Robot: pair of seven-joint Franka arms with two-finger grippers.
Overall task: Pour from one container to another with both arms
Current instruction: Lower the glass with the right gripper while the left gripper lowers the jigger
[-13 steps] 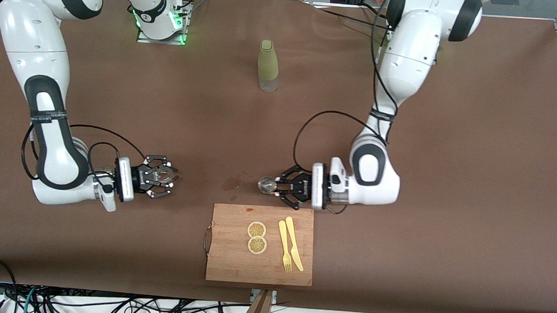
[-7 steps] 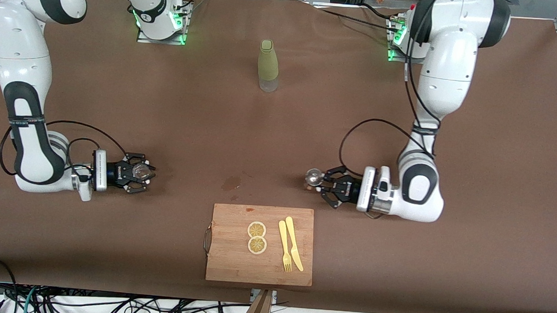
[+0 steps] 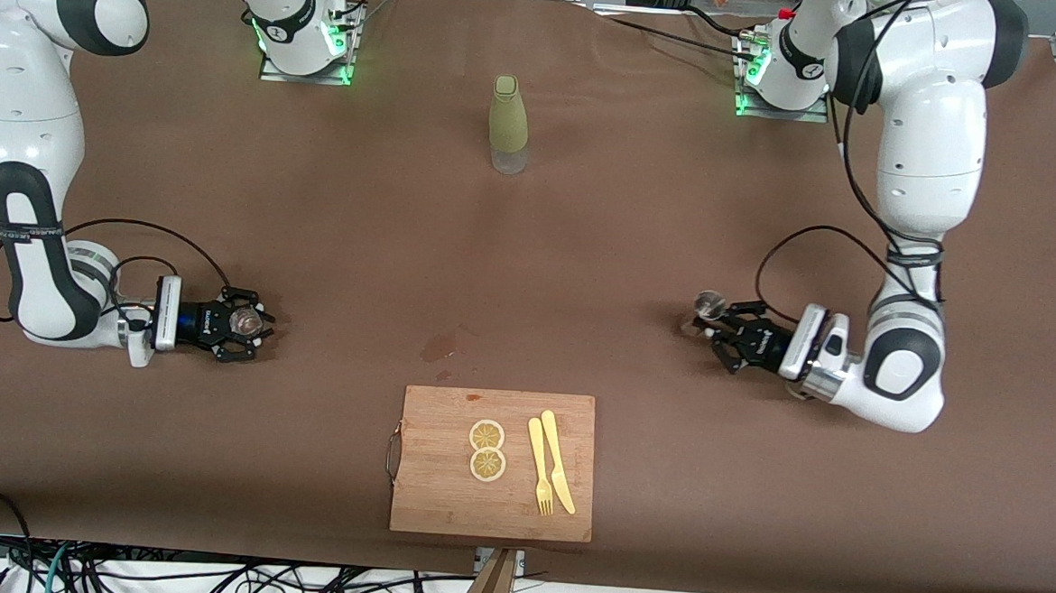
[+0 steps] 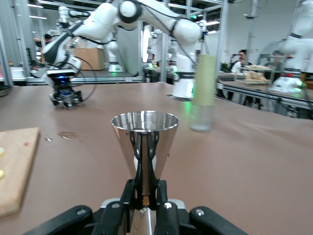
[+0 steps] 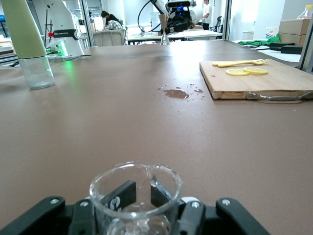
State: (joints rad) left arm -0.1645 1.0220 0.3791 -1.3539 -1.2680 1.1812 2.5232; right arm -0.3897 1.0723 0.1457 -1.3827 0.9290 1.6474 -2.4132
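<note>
Left gripper [image 3: 723, 329], clamped on steel jigger [image 3: 708, 303] at frame right; right gripper [image 3: 242, 322], clamped on glass cup [image 3: 242, 320] at frame left; both upright, likely post-pour: next, set down.

We look down from a high front camera across the table [image 3: 529, 269], facing both arm bases at its top edge and taking in the whole surface. Our left wrist camera sits low and close to the jigger [image 4: 145, 147], looking level along the table toward the right arm's end. Our right wrist camera sits just as low, close above the glass cup [image 5: 135, 196], looking toward the left arm's end. All three views share the bottle [image 3: 508, 124], the board [image 3: 492, 462] and the wet spot [image 3: 438, 348].
</note>
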